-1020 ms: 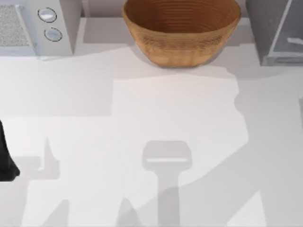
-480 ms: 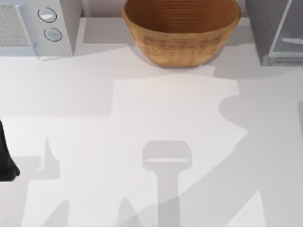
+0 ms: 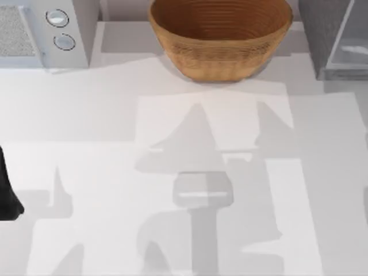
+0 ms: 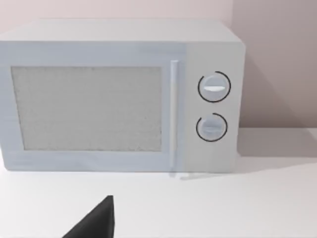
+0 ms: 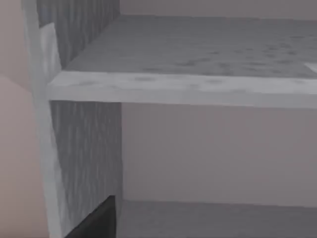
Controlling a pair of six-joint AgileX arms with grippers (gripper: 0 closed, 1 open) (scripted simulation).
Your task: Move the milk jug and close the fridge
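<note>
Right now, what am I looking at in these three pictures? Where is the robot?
The robot is two arms at a white table. One camera looks down from above; each arm also carries a camera on its wrist. From above you see a brown woven basket at the back, a light-grey microwave with two round knobs at the back left, and the grey fridge at the back right. The dark shape at the table's left edge is part of the left arm, parked there. Its wrist camera faces the microwave. The right arm's wrist camera looks into the open fridge, at a grey shelf. Nothing can be seen held.
</note>
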